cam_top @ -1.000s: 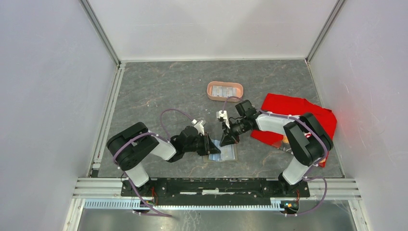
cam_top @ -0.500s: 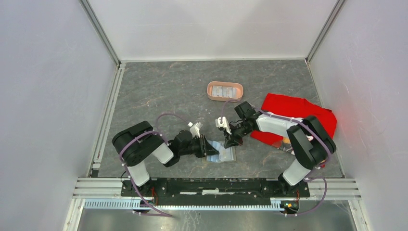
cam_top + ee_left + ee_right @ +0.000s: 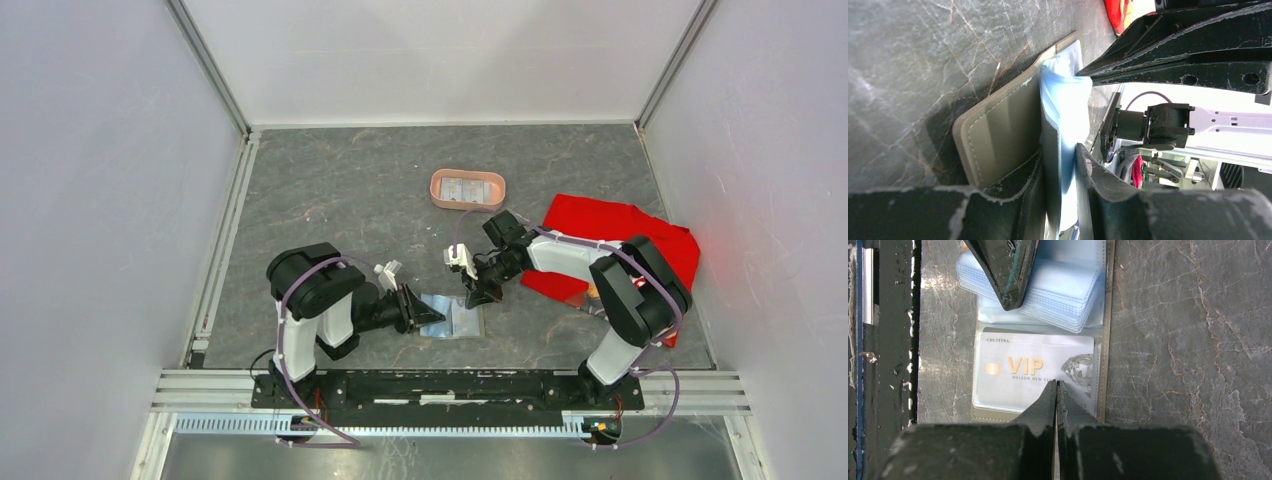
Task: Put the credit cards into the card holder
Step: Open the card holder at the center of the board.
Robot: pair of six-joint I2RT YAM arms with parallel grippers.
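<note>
The olive-grey card holder (image 3: 456, 317) lies open on the table between the arms. One silvery credit card (image 3: 1033, 372) marked VIP sits in its clear near pocket. My right gripper (image 3: 1056, 384) is shut, empty, its tips just over that card's edge. A stack of bluish clear sleeves (image 3: 1063, 295) fans up from the holder's spine. My left gripper (image 3: 1060, 150) has these sleeves (image 3: 1065, 95) between its fingers, with the holder's olive cover (image 3: 998, 135) beside them. More credit cards (image 3: 463, 188) lie in the pink tray.
The pink oval tray (image 3: 436, 190) stands behind the card holder at mid table. A red cloth (image 3: 620, 235) lies under the right arm, right of the holder. Grey walls close in the table on three sides.
The left arm has drawn back toward its base, and the card holder slid slightly left with it. The right gripper sank a little and stayed shut.
</note>
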